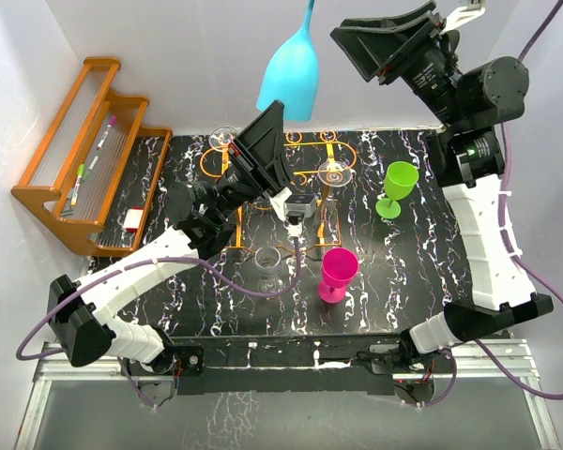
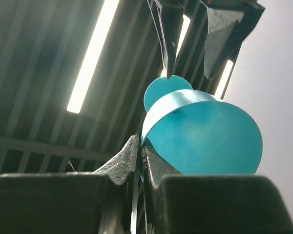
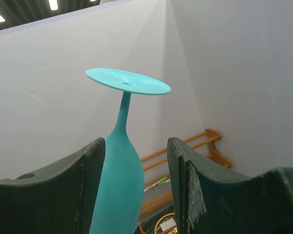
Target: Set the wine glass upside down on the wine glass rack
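Right now you have the teal wine glass (image 1: 288, 70) upside down, high above the wine glass rack (image 1: 330, 141). Your left gripper (image 2: 140, 146) is pinched shut on its rim from below. Your right gripper (image 3: 136, 141) is just short of the bowl, fingers apart, a gap showing on one side.

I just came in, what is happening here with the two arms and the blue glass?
The blue wine glass is up in the air, upside down, foot on top. The left tool is shut, apparently on the bowl's rim from below. The right tool is open just short of the bowl, not closed on it. It looks like a handover. The orange wire rack stands on the table below; the glass is not yet on it.
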Tool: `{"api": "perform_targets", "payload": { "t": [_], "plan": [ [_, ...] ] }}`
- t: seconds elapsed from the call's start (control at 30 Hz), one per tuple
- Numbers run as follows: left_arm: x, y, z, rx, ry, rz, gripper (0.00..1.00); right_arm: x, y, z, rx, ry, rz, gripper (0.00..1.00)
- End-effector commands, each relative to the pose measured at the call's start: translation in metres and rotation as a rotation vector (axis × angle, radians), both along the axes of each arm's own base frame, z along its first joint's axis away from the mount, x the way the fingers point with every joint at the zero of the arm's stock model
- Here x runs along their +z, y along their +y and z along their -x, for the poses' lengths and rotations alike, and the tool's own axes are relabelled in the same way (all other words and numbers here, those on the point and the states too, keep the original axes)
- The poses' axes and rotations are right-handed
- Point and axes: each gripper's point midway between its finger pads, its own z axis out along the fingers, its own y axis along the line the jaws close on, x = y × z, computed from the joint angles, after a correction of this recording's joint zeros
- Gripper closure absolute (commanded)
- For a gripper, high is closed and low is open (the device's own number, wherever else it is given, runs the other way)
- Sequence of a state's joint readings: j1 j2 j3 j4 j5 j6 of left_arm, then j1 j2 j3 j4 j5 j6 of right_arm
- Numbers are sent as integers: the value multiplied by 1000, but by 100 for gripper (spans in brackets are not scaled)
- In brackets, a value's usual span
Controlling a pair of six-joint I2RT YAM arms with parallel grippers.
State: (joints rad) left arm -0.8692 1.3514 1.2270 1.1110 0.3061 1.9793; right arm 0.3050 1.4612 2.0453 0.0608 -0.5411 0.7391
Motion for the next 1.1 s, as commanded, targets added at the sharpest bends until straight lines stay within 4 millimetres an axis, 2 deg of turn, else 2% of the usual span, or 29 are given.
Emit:
{"api": "perform_targets", "payload": {
  "t": [0.0, 0.33, 0.57, 0.73, 1.07],
  "plan": [
    [15, 16, 29, -20, -101, 39, 100, 2, 7, 10, 111, -16, -24, 45],
    [10, 10, 25, -25, -87, 24, 100, -3, 15, 18, 234, -22, -69, 49],
    [0, 6, 22, -25, -76, 10, 100, 0, 14, 31, 290, -68, -101, 46],
    [-5, 1, 23, -36, -77, -1, 100, -2, 15, 27, 299, -56, -114, 45],
    [-4, -6, 21, -42, -86, 1, 100, -11, 17, 19, 297, -27, -116, 45]
  ]
}}
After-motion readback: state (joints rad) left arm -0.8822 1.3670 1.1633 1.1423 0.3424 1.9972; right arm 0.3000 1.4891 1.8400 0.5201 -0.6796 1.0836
